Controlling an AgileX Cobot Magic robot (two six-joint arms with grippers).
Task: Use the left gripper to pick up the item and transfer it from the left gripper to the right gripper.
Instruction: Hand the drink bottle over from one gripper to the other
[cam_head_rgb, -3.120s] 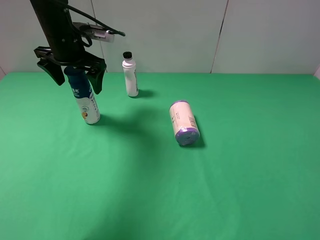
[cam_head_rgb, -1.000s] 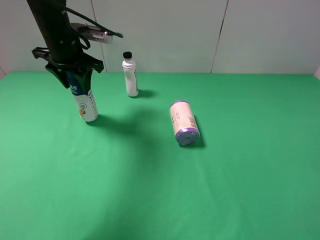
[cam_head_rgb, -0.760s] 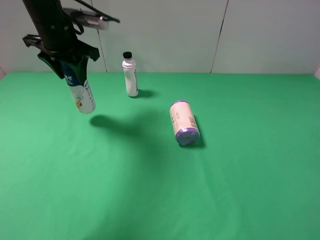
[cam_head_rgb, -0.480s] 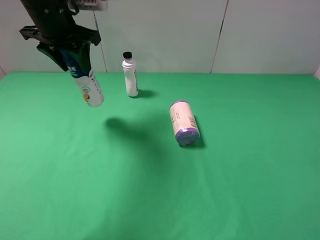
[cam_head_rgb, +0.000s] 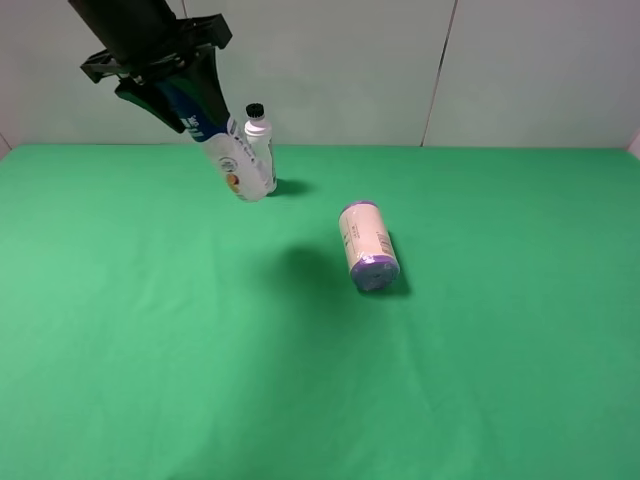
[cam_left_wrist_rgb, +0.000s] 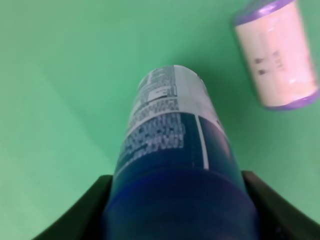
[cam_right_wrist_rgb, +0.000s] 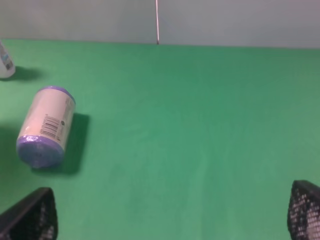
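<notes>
My left gripper (cam_head_rgb: 178, 88) is shut on the top of a blue and white bottle (cam_head_rgb: 224, 157). It holds the bottle tilted, high above the green table (cam_head_rgb: 300, 380), with the bottle's base pointing down and right. In the left wrist view the bottle (cam_left_wrist_rgb: 172, 130) fills the space between the dark fingers (cam_left_wrist_rgb: 82, 212). My right gripper (cam_right_wrist_rgb: 170, 215) is open and empty, high over the table on the right. It is out of the exterior view.
A small white bottle with a black cap (cam_head_rgb: 262, 150) stands at the back, just behind the held bottle's base. A white canister with a purple lid (cam_head_rgb: 367, 245) lies on its side mid-table. It also shows in the right wrist view (cam_right_wrist_rgb: 46, 126) and the left wrist view (cam_left_wrist_rgb: 277, 55).
The left gripper closed on the blue and white bottle, lifted it off the table, and has carried it up and to the right, tilting it more.
</notes>
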